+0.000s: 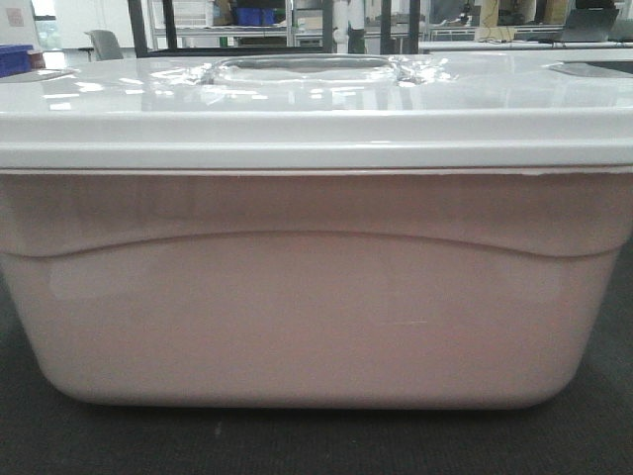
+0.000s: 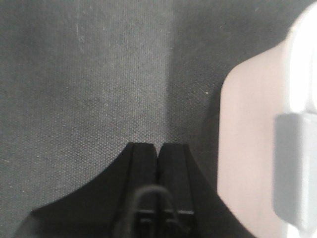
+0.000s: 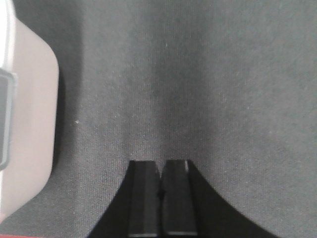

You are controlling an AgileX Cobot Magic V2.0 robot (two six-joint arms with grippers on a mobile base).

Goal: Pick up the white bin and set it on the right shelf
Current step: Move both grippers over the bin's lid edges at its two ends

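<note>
The white bin point(image 1: 307, 307) fills the front view, a pale pinkish tub with a curved side ridge under a glossy white lid point(image 1: 297, 99) with a recessed handle. It stands on a dark grey cloth surface point(image 1: 316, 445). In the left wrist view the bin's end point(image 2: 247, 148) lies to the right of my left gripper point(image 2: 158, 145), which is shut and empty above the cloth. In the right wrist view the bin's other end point(image 3: 27, 124) lies to the left of my right gripper point(image 3: 160, 162), also shut on nothing. Neither gripper touches the bin. The right shelf is out of view.
Behind the bin, a blue bin point(image 1: 14, 59) stands at far left and a grey chair point(image 1: 106, 44) beside it. Dark uprights and racks with blue boxes point(image 1: 253, 15) line the back. A light table with a laptop point(image 1: 584, 28) is at back right.
</note>
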